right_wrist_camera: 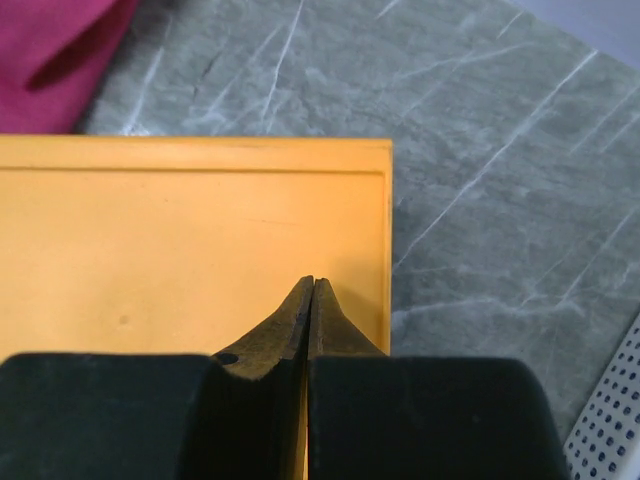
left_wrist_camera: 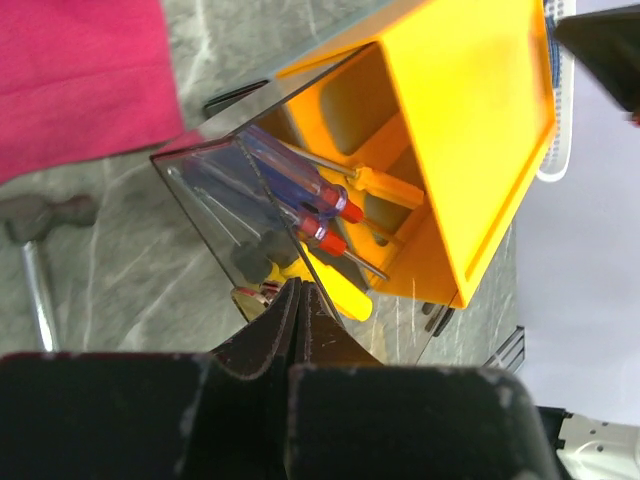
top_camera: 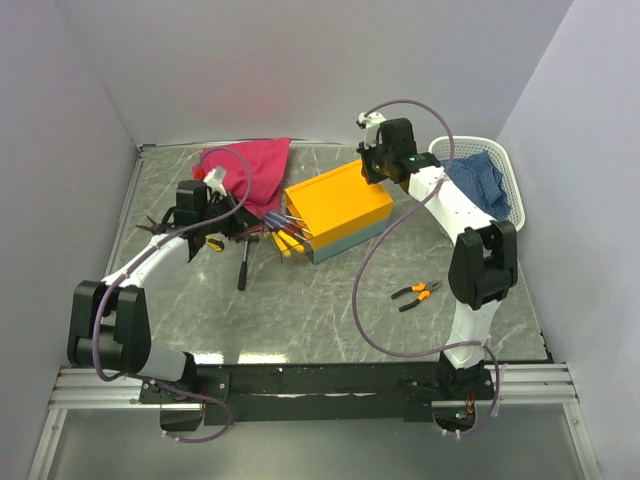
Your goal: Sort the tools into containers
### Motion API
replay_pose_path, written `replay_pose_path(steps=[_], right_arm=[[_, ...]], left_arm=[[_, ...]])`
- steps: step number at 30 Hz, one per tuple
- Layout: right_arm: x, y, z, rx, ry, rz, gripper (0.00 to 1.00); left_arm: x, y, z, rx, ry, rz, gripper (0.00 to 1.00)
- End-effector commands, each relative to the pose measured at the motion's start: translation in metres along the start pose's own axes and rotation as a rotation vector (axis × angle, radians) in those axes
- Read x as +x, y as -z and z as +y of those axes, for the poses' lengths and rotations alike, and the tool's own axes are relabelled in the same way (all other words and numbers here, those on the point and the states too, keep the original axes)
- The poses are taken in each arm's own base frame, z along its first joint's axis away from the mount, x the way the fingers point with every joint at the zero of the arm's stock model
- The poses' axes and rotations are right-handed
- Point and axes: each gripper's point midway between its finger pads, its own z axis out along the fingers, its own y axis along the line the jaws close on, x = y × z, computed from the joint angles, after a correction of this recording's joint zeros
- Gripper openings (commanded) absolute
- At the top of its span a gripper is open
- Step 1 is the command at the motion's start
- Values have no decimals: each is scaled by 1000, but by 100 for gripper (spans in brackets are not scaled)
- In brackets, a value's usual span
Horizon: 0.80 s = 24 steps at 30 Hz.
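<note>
Top external view first, working outward from the near edge. One pair of orange-black pliers [top_camera: 415,292] is lying alone on the grey table [top_camera: 330,330], well to the near right of the toolbox [top_camera: 335,203]. One hammer [top_camera: 243,265] is lying near-left of the toolbox, handle pointing at me. What looks like a yellow-black pair of pliers [top_camera: 214,243] is sitting further left of it, half hidden under the left arm.

Screwdrivers [top_camera: 287,238] are bunching at the toolbox's left end. In the left wrist view I am counting four handles, two yellow and two blue with red ends, lying under a clear flap [left_wrist_camera: 210,220] that is standing open from the box.

The left gripper [left_wrist_camera: 300,300] is hanging just outside that flap with its fingers pressed tight together. Whether they are nipping the flap's edge I cannot tell.

The right gripper [right_wrist_camera: 313,290] is hovering over the far right corner of the toolbox's orange lid, tips meeting with nothing between them.

Beyond the toolbox, one magenta cloth [top_camera: 255,165] is lying to its far left. One white basket [top_camera: 506,170] is standing to its far right, with a blue checked cloth [top_camera: 480,180] filling it.
</note>
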Motion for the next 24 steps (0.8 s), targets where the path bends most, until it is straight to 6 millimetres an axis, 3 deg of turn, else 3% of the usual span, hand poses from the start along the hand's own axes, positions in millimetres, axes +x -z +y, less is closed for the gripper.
replay_pose_path(steps=[1, 9, 14, 24], right_arm=[[34, -17, 15, -73, 44, 102, 0], [78, -20, 41, -166, 26, 205, 0], [86, -19, 46, -177, 25, 222, 0], [90, -20, 48, -184, 17, 232, 0]], left_arm=[[-18, -11, -28, 66, -104, -33, 1], [-16, -41, -43, 98, -146, 15, 1], [-13, -59, -53, 105, -178, 41, 1], [-11, -70, -61, 119, -242, 60, 1]])
